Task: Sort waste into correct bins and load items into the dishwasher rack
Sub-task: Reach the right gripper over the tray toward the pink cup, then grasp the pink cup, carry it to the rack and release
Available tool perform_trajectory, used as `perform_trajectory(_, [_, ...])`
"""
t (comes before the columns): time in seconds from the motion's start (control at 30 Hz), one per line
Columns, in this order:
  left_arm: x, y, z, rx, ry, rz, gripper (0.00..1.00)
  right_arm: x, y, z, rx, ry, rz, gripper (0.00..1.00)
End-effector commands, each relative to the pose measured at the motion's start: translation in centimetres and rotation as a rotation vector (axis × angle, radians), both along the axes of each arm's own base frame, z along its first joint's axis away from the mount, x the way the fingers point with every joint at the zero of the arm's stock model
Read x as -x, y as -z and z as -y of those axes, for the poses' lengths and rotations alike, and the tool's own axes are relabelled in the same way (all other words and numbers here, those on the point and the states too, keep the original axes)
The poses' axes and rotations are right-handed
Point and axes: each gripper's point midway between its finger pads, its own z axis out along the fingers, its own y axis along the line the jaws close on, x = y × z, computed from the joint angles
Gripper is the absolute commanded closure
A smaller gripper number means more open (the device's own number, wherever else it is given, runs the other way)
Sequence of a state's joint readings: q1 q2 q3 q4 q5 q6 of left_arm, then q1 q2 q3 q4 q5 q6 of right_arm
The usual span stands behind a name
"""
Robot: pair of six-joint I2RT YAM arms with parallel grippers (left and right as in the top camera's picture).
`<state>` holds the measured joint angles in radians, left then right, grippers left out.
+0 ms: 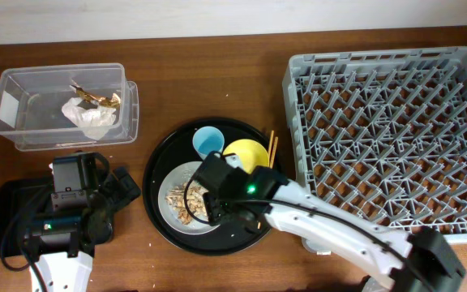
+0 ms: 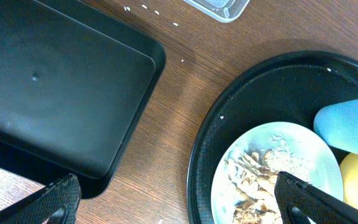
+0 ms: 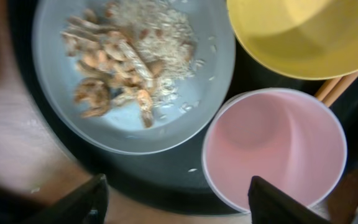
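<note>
The grey plate (image 1: 177,199) with beige-brown food scraps (image 3: 126,59) sits on the round black tray (image 1: 156,174), beside the blue cup (image 1: 207,142), the yellow bowl (image 1: 248,154) and the chopsticks (image 1: 272,146). The pink cup (image 3: 272,146) shows only in the right wrist view, hidden under the arm overhead. My right gripper (image 3: 176,202) is open above the tray's near rim, between plate and pink cup. My left gripper (image 2: 179,202) is open, over the table between the shallow black tray (image 2: 61,93) and the round tray. The wrapper (image 1: 89,113) lies in the clear box (image 1: 23,97). The rack (image 1: 387,138) stands at right.
The shallow black tray (image 1: 10,211) lies at the front left, partly under my left arm. A few white crumbs (image 2: 151,11) lie on the wooden table near the clear box corner (image 2: 219,7).
</note>
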<state>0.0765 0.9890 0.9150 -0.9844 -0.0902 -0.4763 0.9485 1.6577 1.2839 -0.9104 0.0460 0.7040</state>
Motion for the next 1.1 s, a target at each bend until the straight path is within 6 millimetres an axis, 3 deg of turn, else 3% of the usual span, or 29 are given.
perform_trajectory(0.0, [-0.2, -0.7, -0.2, -0.001, -0.015, 0.022, 0.01, -0.8, 1.5, -0.8, 0.057, 0.004, 0.052, 0.34])
perform_trajectory(0.1, [-0.2, -0.7, -0.2, -0.001, -0.015, 0.022, 0.01, -1.0, 2.6, -0.7, 0.088, 0.033, 0.053, 0.41])
perform_trajectory(0.2, [-0.2, -0.7, -0.2, -0.001, -0.015, 0.022, 0.01, -1.1, 2.7, -0.6, 0.095, 0.035, 0.057, 0.55])
perform_trajectory(0.27, [-0.2, -0.7, -0.2, -0.001, -0.016, 0.022, 0.01, -1.1, 2.7, -0.6, 0.095, 0.035, 0.056, 0.73])
perform_trajectory(0.3, [-0.2, -0.7, -0.2, -0.001, -0.015, 0.022, 0.01, -1.1, 2.7, -0.6, 0.094, 0.046, 0.054, 0.77])
perform_trajectory(0.6, [-0.2, -0.7, -0.2, -0.001, -0.015, 0.022, 0.01, -1.0, 3.6, -0.3, 0.117, 0.054, 0.045, 0.73])
perform_trajectory(0.8, [-0.2, -0.7, -0.2, -0.001, -0.015, 0.022, 0.01, -1.0, 4.0, -0.3, 0.128, 0.053, 0.035, 0.92])
perform_trajectory(0.93, [-0.2, -0.7, -0.2, -0.001, -0.015, 0.022, 0.01, -1.0, 1.1, -0.3, 0.149, 0.052, 0.026, 0.96])
perform_trajectory(1.07, [-0.2, -0.7, -0.2, -0.001, -0.015, 0.022, 0.01, -1.5, -5.6, 1.2, 0.191, 0.073, 0.022, 0.96])
